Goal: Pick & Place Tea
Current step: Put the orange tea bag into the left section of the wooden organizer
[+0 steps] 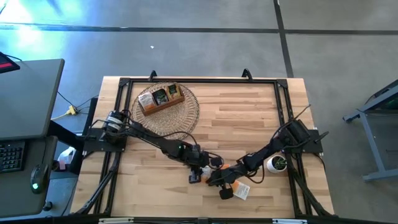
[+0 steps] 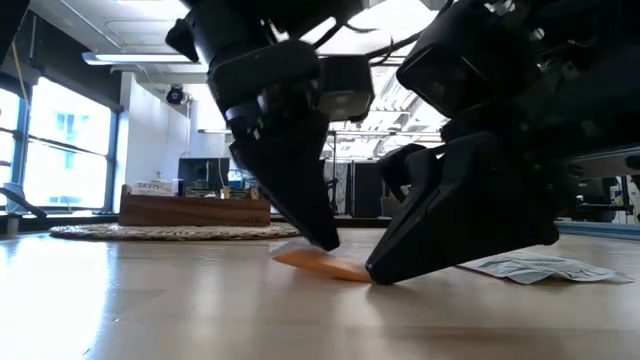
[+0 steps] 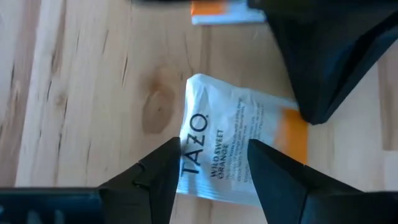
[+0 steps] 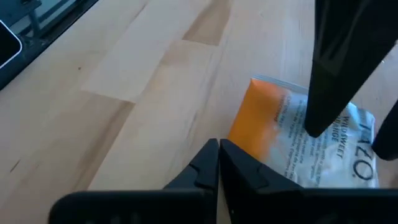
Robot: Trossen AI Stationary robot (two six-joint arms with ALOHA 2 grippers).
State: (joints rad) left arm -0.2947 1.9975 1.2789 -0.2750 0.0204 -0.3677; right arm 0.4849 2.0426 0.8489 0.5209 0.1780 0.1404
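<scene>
A white and orange tea sachet (image 3: 233,124) printed TAZO lies on the wooden table, between my two grippers near the table's front middle. My left gripper (image 3: 214,149) is open. It slants down over the sachet's white end, one finger on either side of the print. My right gripper (image 4: 219,144) is shut and comes from the table's right, its tips at the sachet's orange end (image 4: 252,121). In the low view the sachet (image 2: 315,262) lies slightly tilted, its end under the left gripper (image 2: 325,240) raised a little. My left gripper's open fingertips (image 2: 328,243) come down from above onto the top face of the sachet's white end (image 3: 208,134). Whether they touch it or stand just over it, I cannot tell. My right gripper's shut fingertips (image 2: 378,275) slant down from the table's right and meet the edge of the sachet's orange end (image 2: 358,272). That end rests on the table.
One more white and orange sachet lies near the front edge by the right arm. A wooden divided box (image 1: 160,98) sits on a woven mat (image 1: 180,115) at the far left. A white pot (image 1: 277,163) stands at the right.
</scene>
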